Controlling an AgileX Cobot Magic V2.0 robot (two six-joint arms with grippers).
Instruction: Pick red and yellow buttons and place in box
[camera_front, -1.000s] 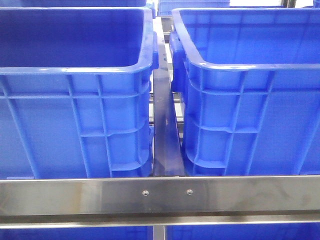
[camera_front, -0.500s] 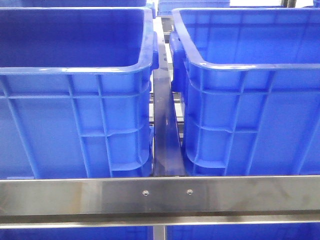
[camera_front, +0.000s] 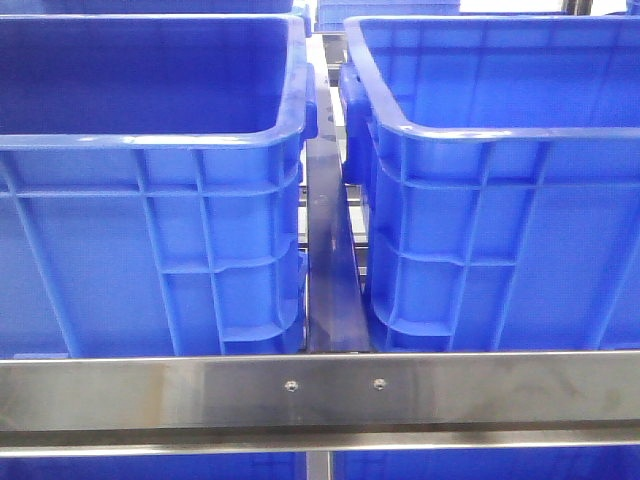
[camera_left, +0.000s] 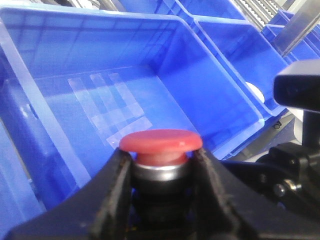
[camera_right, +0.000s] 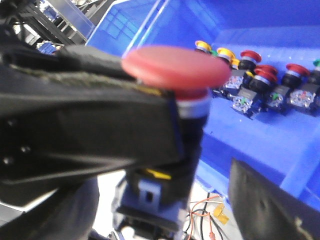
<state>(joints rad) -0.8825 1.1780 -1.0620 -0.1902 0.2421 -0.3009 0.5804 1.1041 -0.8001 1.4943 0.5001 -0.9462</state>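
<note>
My left gripper (camera_left: 162, 167) is shut on a red button (camera_left: 161, 141) with a silver collar, held by its black body over an open blue box (camera_left: 115, 90) that has clear tape on its floor. My right gripper (camera_right: 205, 150) is open around the same red button (camera_right: 175, 67). Its two fingers show wide apart. Behind it a blue bin (camera_right: 280, 145) holds several red, yellow and green buttons (camera_right: 265, 85). Neither gripper shows in the front view.
The front view shows two tall blue bins (camera_front: 150, 200) (camera_front: 500, 200) side by side behind a steel rail (camera_front: 320, 390), with a narrow metal strip (camera_front: 330, 270) between them. Loose wires (camera_right: 210, 220) lie below my right gripper.
</note>
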